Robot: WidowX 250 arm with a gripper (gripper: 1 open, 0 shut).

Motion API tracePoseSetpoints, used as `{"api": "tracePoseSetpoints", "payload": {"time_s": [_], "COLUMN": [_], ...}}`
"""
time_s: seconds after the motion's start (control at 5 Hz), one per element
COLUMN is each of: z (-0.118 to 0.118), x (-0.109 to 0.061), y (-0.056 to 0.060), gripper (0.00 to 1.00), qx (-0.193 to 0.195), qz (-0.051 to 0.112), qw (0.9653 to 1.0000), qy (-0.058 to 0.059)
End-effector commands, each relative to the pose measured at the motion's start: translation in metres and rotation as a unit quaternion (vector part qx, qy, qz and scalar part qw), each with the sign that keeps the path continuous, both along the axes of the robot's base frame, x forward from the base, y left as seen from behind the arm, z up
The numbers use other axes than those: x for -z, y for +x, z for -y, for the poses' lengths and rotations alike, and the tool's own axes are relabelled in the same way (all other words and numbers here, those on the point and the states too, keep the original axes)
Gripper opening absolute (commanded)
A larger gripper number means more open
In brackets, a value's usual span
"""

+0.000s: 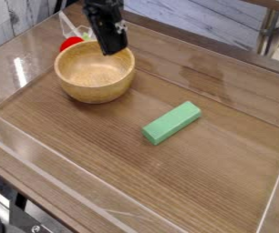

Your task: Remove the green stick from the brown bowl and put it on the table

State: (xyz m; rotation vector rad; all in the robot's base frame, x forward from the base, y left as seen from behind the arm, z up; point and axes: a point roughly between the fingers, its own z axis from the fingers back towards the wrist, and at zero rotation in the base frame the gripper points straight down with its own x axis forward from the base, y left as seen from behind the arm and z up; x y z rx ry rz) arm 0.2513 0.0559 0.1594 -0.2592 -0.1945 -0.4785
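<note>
My gripper is pinched empty at the brown bowl's one-o'clock rim; green stick lies flat on the table, so I'd retreat clear.

The room is evenly and fairly brightly lit, and the glossy desk catches a pale sheen across its far half, strongest to the left of the brown bowl. Shadows are soft and short: a faint one hugs the green stick, another sits under the bowl. The picture is small and coarse, the dark gripper slightly smeared, its details lost.
</note>
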Motion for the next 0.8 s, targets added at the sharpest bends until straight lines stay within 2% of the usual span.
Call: {"api": "tracePoseSetpoints", "payload": {"time_s": [0.0,0.2,0.6], "z": [0.008,0.021,0.028], "x": [-0.013,-0.005,0.001], "y": [0.002,-0.002,0.008], "gripper": [0.00,0.00,0.00], "qx": [0.033,0.074,0.040], "qz": [0.034,0.033,0.027], "qw": [0.9988,0.9967,0.9988], "qy": [0.008,0.003,-0.001]}}
